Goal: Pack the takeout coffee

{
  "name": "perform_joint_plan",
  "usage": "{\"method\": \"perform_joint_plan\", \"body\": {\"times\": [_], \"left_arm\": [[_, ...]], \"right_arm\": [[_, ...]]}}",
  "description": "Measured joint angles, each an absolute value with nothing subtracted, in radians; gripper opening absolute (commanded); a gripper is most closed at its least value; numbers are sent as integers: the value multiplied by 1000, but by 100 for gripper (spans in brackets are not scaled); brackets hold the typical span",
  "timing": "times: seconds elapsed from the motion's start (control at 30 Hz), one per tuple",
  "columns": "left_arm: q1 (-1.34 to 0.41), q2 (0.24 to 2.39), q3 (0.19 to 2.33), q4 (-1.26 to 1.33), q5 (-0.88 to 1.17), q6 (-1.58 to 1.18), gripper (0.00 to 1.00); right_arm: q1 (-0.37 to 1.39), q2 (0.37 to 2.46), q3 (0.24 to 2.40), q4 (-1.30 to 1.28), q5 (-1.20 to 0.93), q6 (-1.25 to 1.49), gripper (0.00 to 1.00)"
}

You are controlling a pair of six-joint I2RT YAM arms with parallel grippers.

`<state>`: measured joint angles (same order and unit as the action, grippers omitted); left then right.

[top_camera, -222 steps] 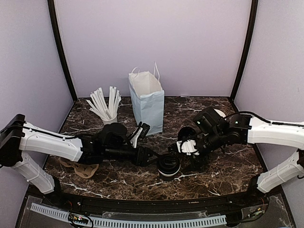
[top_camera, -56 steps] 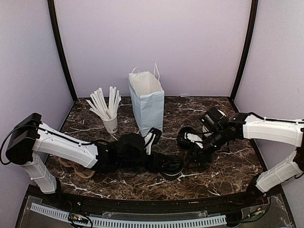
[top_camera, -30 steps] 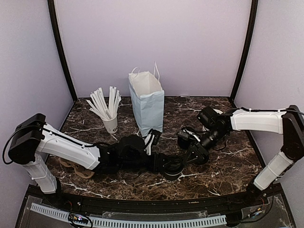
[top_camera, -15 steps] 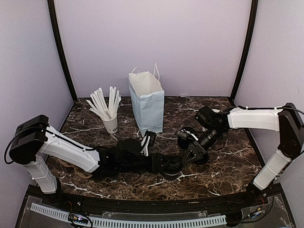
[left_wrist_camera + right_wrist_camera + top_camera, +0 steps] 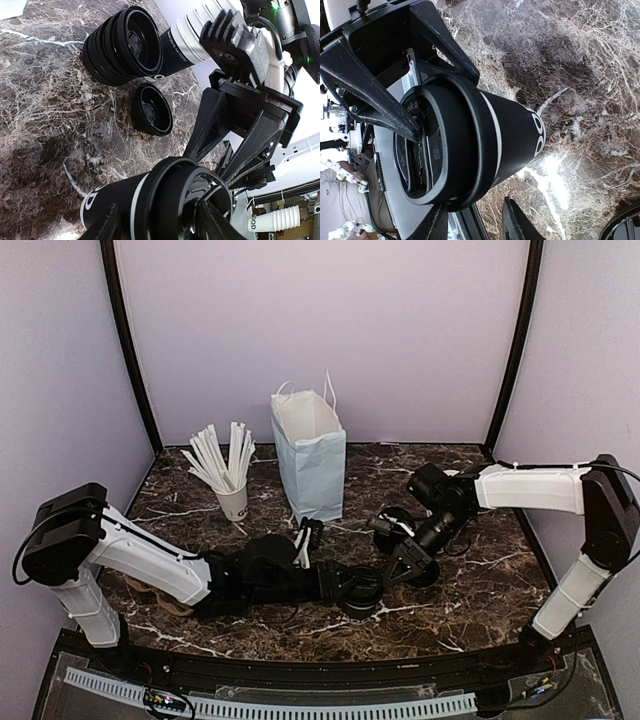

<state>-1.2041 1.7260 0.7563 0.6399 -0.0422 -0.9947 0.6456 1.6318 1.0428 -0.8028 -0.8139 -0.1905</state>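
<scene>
The takeout coffee (image 5: 360,592), a dark paper cup with a black lid, stands at the table's front middle. My left gripper (image 5: 342,584) reaches in from the left and is shut on it. In the left wrist view one finger (image 5: 107,225) lies along the cup's (image 5: 115,200) wall and the other rests on the lid's top. My right gripper (image 5: 393,567) comes in low from the right, partly open. In the right wrist view its fingertips (image 5: 437,225) stand apart just below the lid's rim (image 5: 465,190), not touching the cup (image 5: 515,135).
A light-blue paper bag (image 5: 311,455) stands open behind the cup. A white cup of stirrers (image 5: 228,475) is at the back left. A stack of lids and cups (image 5: 125,50) stands upright beside a loose lid (image 5: 154,109). Brown sleeves (image 5: 165,597) lie front left.
My right gripper has dropped lower and slid closer to the cup's lid, its fingers narrowing. The left arm has stretched a little flatter, still holding the cup in place.
</scene>
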Motion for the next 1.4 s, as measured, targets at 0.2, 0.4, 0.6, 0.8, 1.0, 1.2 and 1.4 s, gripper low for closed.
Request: {"method": "perform_joint_plan", "body": {"times": [0.2, 0.4, 0.6, 0.8, 1.0, 1.2, 1.4], "left_arm": [[-1205, 1693, 750, 618, -57, -909, 54], [-1205, 1651, 814, 461, -78, -709, 60], [-1190, 1627, 869, 330, -113, -579, 62], [-1187, 1556, 859, 258, -139, -543, 63], [-1186, 1437, 780, 257, -118, -566, 63], [-1230, 1391, 725, 255, -85, -606, 63], [-1327, 1480, 733, 270, -55, -625, 63]], "right_arm": [[650, 1608, 1074, -808, -763, -251, 51], [651, 1576, 1124, -823, -692, -322, 60], [651, 1565, 1164, -836, -682, -348, 63], [653, 1568, 1208, -835, -673, -368, 66], [679, 1593, 1240, -823, -673, -393, 67], [716, 1623, 1242, -823, -671, -416, 69], [727, 1624, 1242, -823, -671, -436, 69]]}}
